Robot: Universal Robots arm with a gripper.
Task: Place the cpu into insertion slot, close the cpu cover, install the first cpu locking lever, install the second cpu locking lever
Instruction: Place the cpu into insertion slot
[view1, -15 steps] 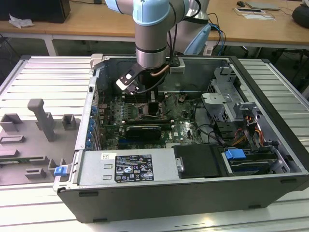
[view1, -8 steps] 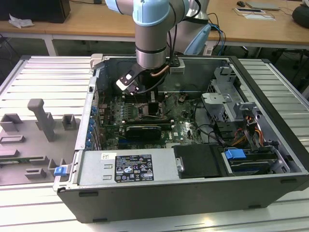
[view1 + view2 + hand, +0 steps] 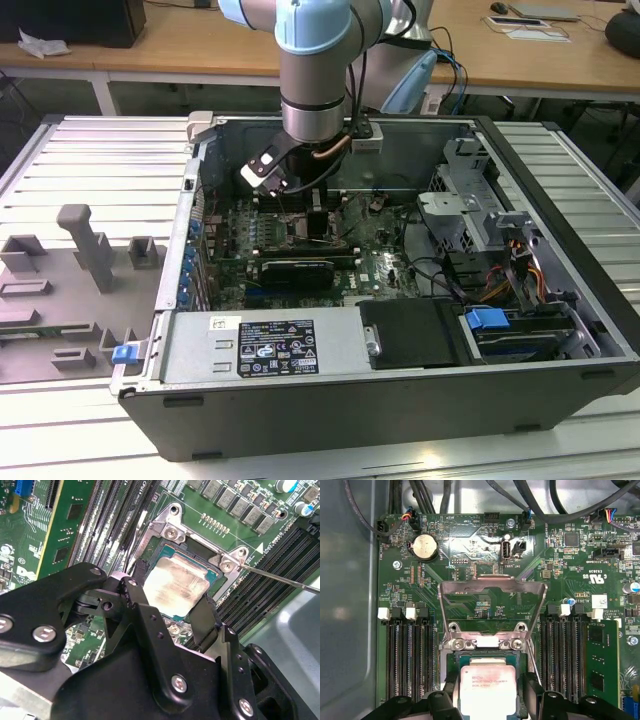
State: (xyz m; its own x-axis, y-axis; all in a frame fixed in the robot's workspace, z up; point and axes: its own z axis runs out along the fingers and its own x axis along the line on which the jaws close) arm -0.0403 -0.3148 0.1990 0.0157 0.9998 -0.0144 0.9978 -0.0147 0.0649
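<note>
**One camera stands off, two ride the wrist**

The exterior view stands back and high, looking down into the open computer case (image 3: 330, 400), where the arm (image 3: 315, 90) reaches in toward the far side. Both wrist views hang close over the motherboard (image 3: 470, 555). The first faces it squarely, while the second looks slantwise past the gripper (image 3: 167, 597). Both share the cpu (image 3: 487, 687), and the exterior view takes in that same spot from far off.

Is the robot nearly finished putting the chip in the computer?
It looks so. Done: the cpu looks placed in its socket. In hand: nothing; the open tool is around the cpu right at the insertion slot; I can't tell if it is fully seated. Left: the cpu cover stands open, and a locking lever sticks out unlatched.
</note>
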